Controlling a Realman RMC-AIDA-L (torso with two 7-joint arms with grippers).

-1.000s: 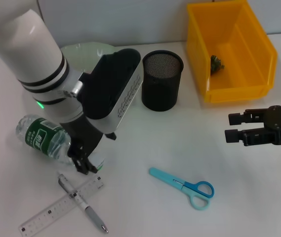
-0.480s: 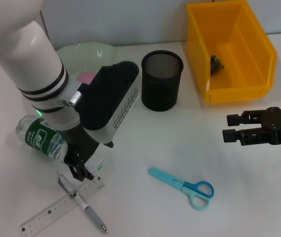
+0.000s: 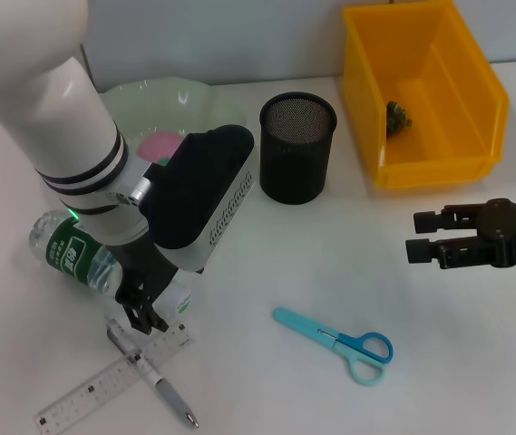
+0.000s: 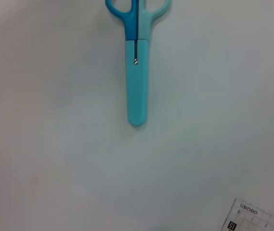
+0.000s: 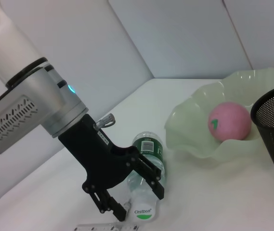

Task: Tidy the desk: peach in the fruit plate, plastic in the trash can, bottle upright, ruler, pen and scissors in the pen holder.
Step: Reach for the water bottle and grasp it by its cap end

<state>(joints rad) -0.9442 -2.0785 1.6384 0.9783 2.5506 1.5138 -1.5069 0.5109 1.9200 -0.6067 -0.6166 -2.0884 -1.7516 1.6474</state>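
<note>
The clear bottle [image 3: 69, 254] with a green label lies on its side at the left; it also shows in the right wrist view [image 5: 146, 156]. My left gripper [image 3: 146, 313] is low at its cap end, open, with the jaws on either side of the neck [image 5: 127, 195]. The pink peach [image 3: 157, 143] lies in the green fruit plate [image 3: 140, 100]. The ruler [image 3: 103, 385] and pen [image 3: 153, 376] lie crossed at the front left. The blue scissors [image 3: 335, 342] lie at front centre and show in the left wrist view [image 4: 137, 72]. My right gripper [image 3: 421, 236] hovers open and empty at the right.
The black mesh pen holder [image 3: 298, 145] stands at back centre. The yellow bin [image 3: 475, 91] at back right holds a green plastic scrap [image 3: 396, 115]. A ruler corner [image 4: 257, 217] shows in the left wrist view. The left arm's body hangs over the plate's front edge.
My left arm has shifted left and toward the front, uncovering the peach in the plate. My right gripper has edged slightly left.
</note>
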